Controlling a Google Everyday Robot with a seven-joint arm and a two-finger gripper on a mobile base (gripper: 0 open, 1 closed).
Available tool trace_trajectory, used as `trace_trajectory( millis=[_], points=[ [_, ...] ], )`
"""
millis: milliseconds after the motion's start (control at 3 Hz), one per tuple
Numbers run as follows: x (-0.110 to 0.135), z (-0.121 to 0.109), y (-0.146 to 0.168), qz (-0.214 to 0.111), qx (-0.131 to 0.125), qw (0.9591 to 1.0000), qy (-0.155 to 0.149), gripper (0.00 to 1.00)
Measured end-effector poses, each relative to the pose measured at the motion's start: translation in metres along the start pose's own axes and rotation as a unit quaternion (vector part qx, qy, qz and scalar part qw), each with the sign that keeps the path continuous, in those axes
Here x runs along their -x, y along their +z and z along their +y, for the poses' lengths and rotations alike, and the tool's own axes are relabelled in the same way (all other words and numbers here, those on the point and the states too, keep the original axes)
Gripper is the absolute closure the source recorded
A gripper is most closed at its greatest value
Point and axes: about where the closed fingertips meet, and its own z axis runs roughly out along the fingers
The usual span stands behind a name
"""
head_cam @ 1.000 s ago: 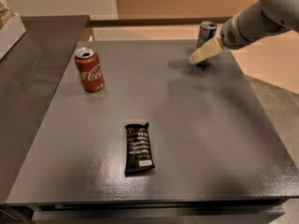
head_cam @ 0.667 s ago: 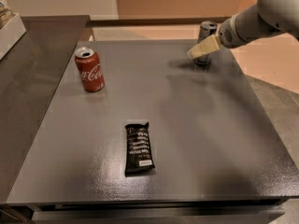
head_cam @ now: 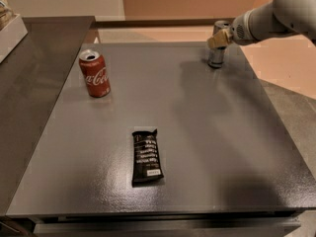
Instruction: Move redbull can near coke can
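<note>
Table (head_cam: 207, 132), gray, below everything. White arm (head_cam: 281, 11) reaching in from far right. Black snack bar (head_cam: 146, 157) lying near front. Coke can (head_cam: 95, 74) upright, far left. Redbull can (head_cam: 216, 53) upright, far right, well apart. Gripper (head_cam: 220, 37) at its top; cannot tell if holding.

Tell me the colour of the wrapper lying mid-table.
Black wrapper with white print, camera view; the gripper is at the redbull can.

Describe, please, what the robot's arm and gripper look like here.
The arm is a smooth, rounded tube in pale grey-white, thick at the upper right edge and narrowing toward a wrist with a darker ring. The gripper, at the table's far right corner beside the redbull can, ends in a cream-yellow tip. No cables show.
</note>
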Motion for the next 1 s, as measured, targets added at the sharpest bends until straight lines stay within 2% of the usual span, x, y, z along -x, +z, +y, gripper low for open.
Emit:
trace_trajectory(
  millis=[333, 667, 1000],
  points=[
    [0.008, 0.004, -0.008, -0.015, 0.010, 0.9998, -0.005, 0.72],
    [0.017, 0.030, -0.020, -0.029, 0.050, 0.9981, -0.023, 0.95],
    [0.024, 0.079, -0.029, -0.045, 0.119, 0.9905, -0.051, 1.00]
  ],
)
